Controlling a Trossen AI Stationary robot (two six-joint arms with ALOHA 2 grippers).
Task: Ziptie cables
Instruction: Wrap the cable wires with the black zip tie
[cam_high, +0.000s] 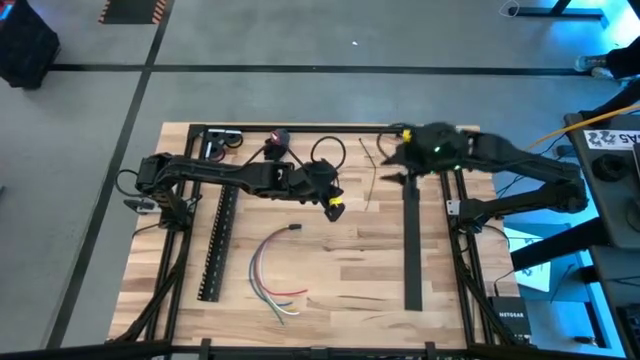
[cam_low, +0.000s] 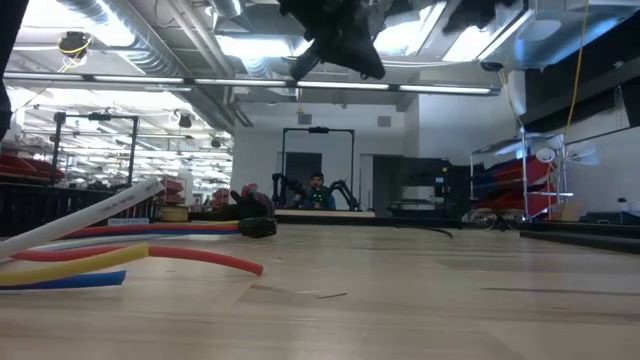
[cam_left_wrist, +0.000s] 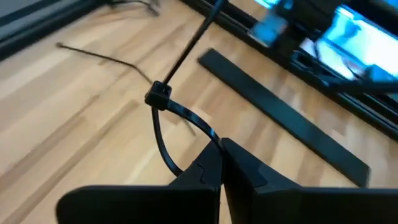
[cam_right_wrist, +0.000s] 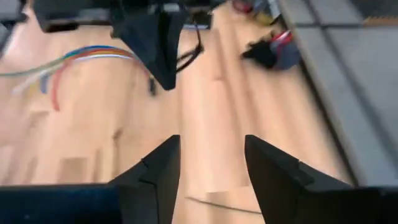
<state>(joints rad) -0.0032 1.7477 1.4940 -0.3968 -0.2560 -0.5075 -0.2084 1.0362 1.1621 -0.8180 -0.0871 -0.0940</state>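
My left gripper (cam_left_wrist: 221, 163), pinching a looped zip tie (cam_left_wrist: 168, 118), hovers nearer the cables (cam_high: 275, 270) than my empty, parted right gripper (cam_right_wrist: 211, 168).

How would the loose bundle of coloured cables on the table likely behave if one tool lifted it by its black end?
Probably floppy: the cables lie in a slack curve and their free ends fan apart, so they would likely dangle and splay. They look thin, so likely light. Pushed, they would probably slide and bend on the smooth table instead of moving as one piece.
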